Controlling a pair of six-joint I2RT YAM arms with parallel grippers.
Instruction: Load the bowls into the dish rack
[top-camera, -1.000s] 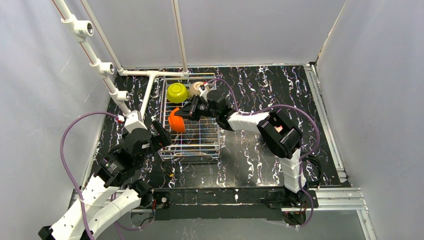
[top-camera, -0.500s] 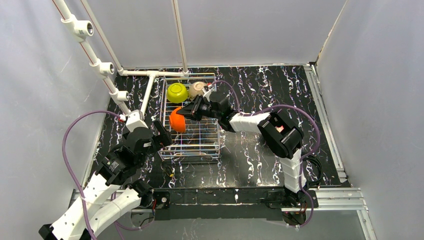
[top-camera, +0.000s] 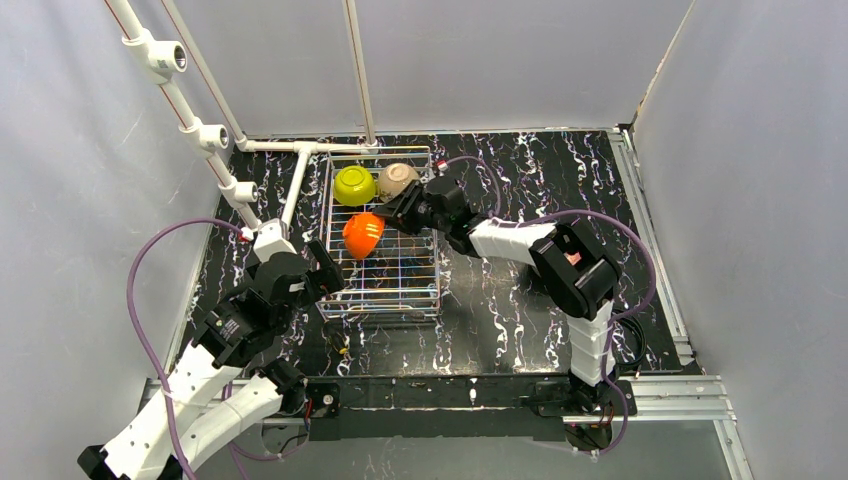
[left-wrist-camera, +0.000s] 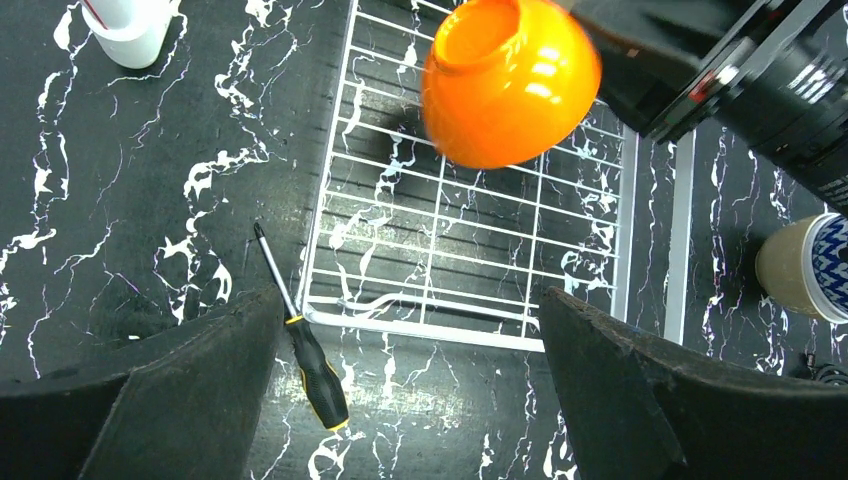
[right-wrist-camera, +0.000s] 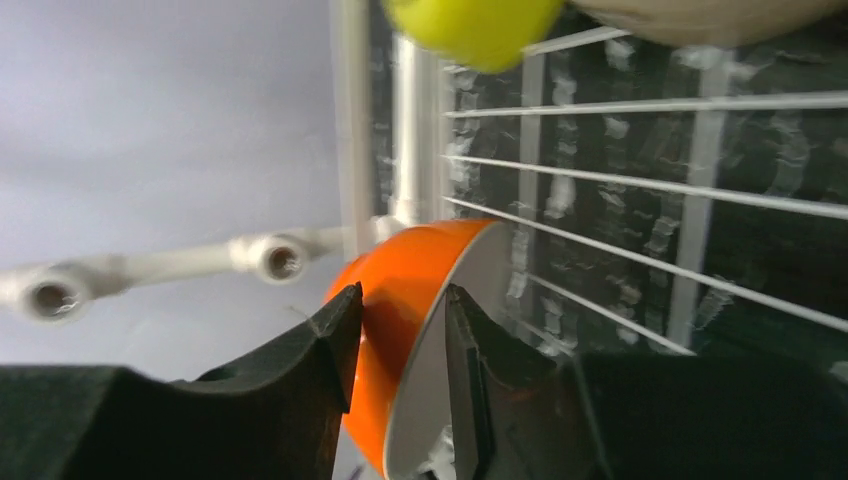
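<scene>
Straddling the rim of the orange bowl (right-wrist-camera: 395, 265) with my right gripper (right-wrist-camera: 400, 300), I'm putting one finger on the orange outside and the other on the pale inside. I cannot tell whether my jaws are pinching or sitting loose around it.

The bowl is lying tipped on its side over the middle of the rack (top-camera: 432, 292), on the left half. Its foot is pointing to the left, and it sits just this side of the lime bowl (top-camera: 353, 184). The tan bowl (top-camera: 398, 180) is sitting next to the lime one in the far row. I cannot tell whether the orange one is resting on the wires or hanging above them.

I'm judging this bowl as light, stiff and glossy, so probably slippery, and likely to chip if it drops onto wire. Its round belly is looking too wide for my jaws, so the rim is the place to take it, one finger in and one out. I'm thinking it will want to roll on those thin wires while tilted like this.

My left gripper (left-wrist-camera: 408, 300) is hovering at the rack's near end, jaws wide apart and holding nothing. A patterned bowl (left-wrist-camera: 810, 268) is waiting on the table (left-wrist-camera: 130, 200) just outside the rack.
</scene>
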